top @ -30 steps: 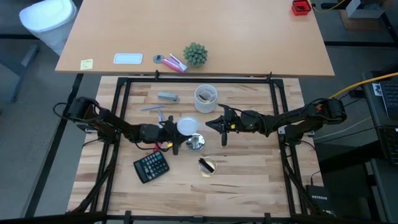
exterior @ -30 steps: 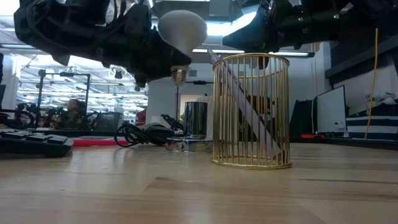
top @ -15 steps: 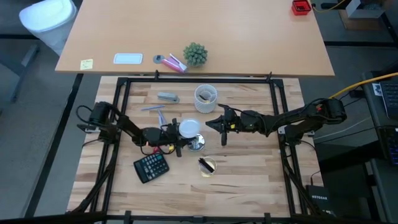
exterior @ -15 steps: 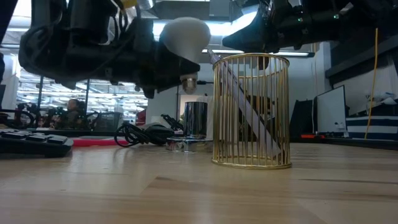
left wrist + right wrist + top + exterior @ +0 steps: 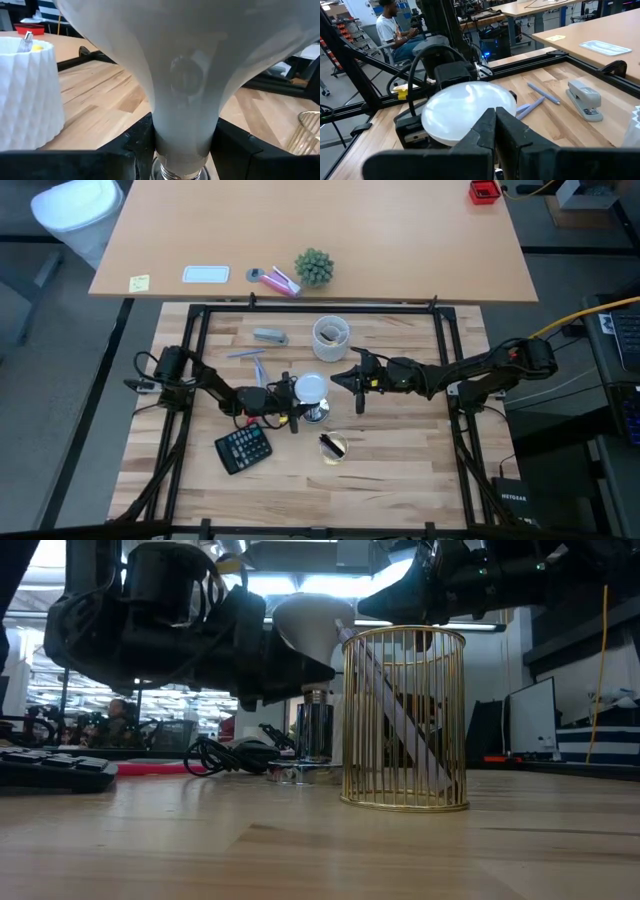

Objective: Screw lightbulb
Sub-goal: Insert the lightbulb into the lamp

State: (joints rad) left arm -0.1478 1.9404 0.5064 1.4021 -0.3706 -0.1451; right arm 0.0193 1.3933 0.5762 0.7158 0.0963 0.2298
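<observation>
The white lightbulb [image 5: 310, 388] is held by my left gripper [image 5: 288, 404] at the middle of the table. Its grey screw base [image 5: 318, 695] points down, directly over the round silver socket [image 5: 313, 735], which stands on the wood. I cannot tell whether the base touches the socket's mouth. The bulb fills the left wrist view [image 5: 185, 65]. My right gripper [image 5: 350, 383] is shut and empty. It hovers just to the right of the bulb, and its closed fingertips [image 5: 495, 131] point at the bulb's dome [image 5: 467, 112]. My left gripper pinches the bulb's narrow neck [image 5: 182, 135], just above the screw base, between its two fingers [image 5: 134, 146]. The fingers come level from the table's left side. The bulb stands upright in the hold, dome up and base down, clear of the table.
A gold wire cup [image 5: 405, 720] stands near the socket on its near right side. A black calculator [image 5: 243, 448] lies near left. A white faceted cup [image 5: 331, 337], a grey stapler [image 5: 270, 336] and pens [image 5: 250, 358] lie on the far side. The socket's black cord [image 5: 220, 755] trails left.
My left gripper has carried the bulb toward the table's right edge and down, from beside the socket to directly above it. The screw base has come down close to the socket's mouth. The bulb has stayed base down.
</observation>
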